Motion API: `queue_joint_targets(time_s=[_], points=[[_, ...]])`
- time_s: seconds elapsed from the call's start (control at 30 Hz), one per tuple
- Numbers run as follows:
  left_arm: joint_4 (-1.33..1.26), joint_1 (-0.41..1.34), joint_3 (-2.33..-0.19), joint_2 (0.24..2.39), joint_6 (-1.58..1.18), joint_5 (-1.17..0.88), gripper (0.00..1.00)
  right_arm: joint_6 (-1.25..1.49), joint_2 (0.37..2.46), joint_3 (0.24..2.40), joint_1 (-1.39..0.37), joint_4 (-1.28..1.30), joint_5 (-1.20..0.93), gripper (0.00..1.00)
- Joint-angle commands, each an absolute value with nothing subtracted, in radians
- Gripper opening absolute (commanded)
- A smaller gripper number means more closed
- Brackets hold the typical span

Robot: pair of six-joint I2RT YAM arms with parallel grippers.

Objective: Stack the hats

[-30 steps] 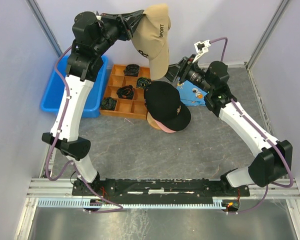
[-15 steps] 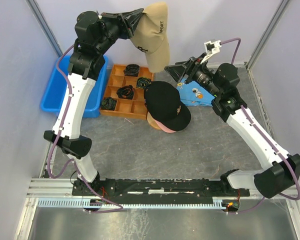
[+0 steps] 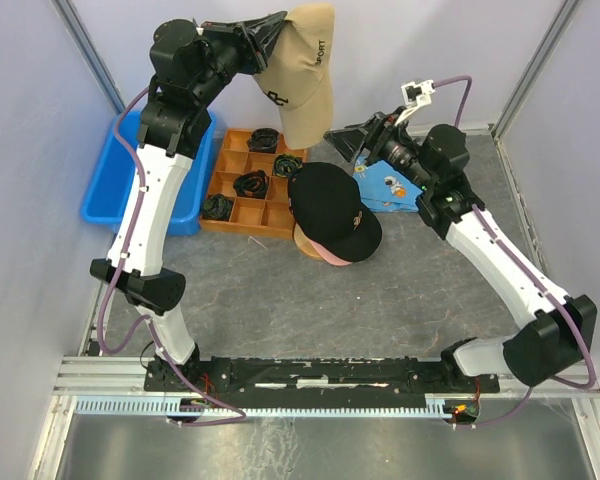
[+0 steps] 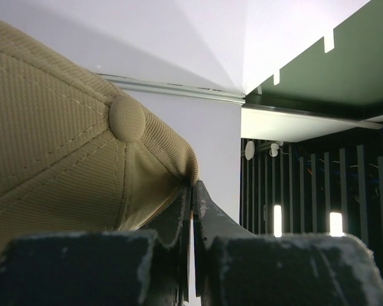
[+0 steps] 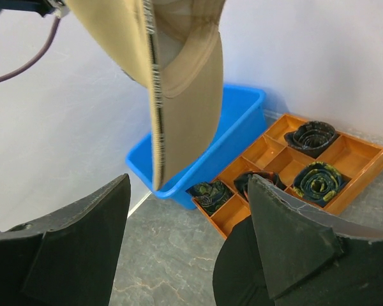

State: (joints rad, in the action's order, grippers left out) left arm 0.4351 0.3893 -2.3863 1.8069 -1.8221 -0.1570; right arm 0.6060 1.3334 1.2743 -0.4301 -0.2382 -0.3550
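Grippers first: the left gripper (image 3: 272, 32) is up at the top of the overhead view, jaws squeezed tight on the back edge of the tan cap (image 3: 305, 80). The cap hangs in mid-air, top centre, brim drooping toward the bottom of the frame. The left wrist view shows the pinch well: both fingers pressed flat together with the fabric edge caught between them, and the cap's crown button at upper left.

The right gripper (image 3: 345, 135) sits just right of the hanging brim, fingers spread wide with nothing between them. From its own camera the brim dangles at top centre, above the gap between the two fingers. Can't tell if anything is touching it.

Down on the table (image 3: 400, 290), the black cap (image 3: 330, 210) sits dead centre of the overhead frame, on top of the pink cap (image 3: 332, 257), whose brim pokes out at its lower edge. To the left is the orange tray (image 3: 242, 222) with coiled bundles (image 3: 250, 183) in its compartments, then the blue bin (image 3: 105, 180) further left. A blue cloth (image 3: 385, 190) lies just right of the black cap.
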Motion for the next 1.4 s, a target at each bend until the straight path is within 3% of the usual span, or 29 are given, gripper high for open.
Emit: queue_joint_targets(time_s=[0.0, 0.53, 0.67, 0.73, 0.83, 0.97, 1.07, 1.13, 1.2, 1.3, 1.37], points=[[0.357, 0.398, -2.443, 1.793, -1.867, -0.136, 0.03, 0.663, 1.394, 1.323, -0.436, -0.335, -0.375, 0.82], [0.351, 0.405, -2.447, 1.816, -1.873, -0.128, 0.03, 0.735, 1.522, 1.414, -0.488, -0.423, -0.358, 0.81], [0.346, 0.412, -2.447, 1.82, -1.874, -0.118, 0.03, 0.741, 1.565, 1.453, -0.497, -0.427, -0.35, 0.76], [0.343, 0.416, -2.447, 1.823, -1.877, -0.115, 0.03, 0.754, 1.588, 1.474, -0.5, -0.431, -0.354, 0.63], [0.338, 0.417, -2.446, 1.825, -1.876, -0.112, 0.03, 0.78, 1.607, 1.49, -0.502, -0.446, -0.363, 0.31], [0.314, 0.401, -2.429, 1.828, -1.872, -0.115, 0.03, 0.782, 1.573, 1.475, -0.501, -0.404, -0.368, 0.01], [0.248, 0.355, -2.4, 1.845, -1.876, -0.165, 0.03, 0.793, 1.531, 1.503, -0.483, -0.287, -0.394, 0.0], [0.201, 0.309, -2.405, 1.866, -1.864, -0.204, 0.1, 0.846, 1.51, 1.528, -0.451, -0.212, -0.435, 0.0], [0.169, 0.251, -2.42, 1.883, -1.829, -0.23, 0.25, 0.954, 1.497, 1.519, -0.394, -0.233, -0.5, 0.0], [0.17, 0.143, -2.443, 1.894, -1.716, -0.277, 0.42, 1.208, 1.495, 1.482, -0.297, -0.361, -0.591, 0.0], [0.181, 0.079, -2.415, 1.873, -1.607, -0.314, 0.47, 1.373, 1.503, 1.465, -0.243, -0.445, -0.64, 0.0]])
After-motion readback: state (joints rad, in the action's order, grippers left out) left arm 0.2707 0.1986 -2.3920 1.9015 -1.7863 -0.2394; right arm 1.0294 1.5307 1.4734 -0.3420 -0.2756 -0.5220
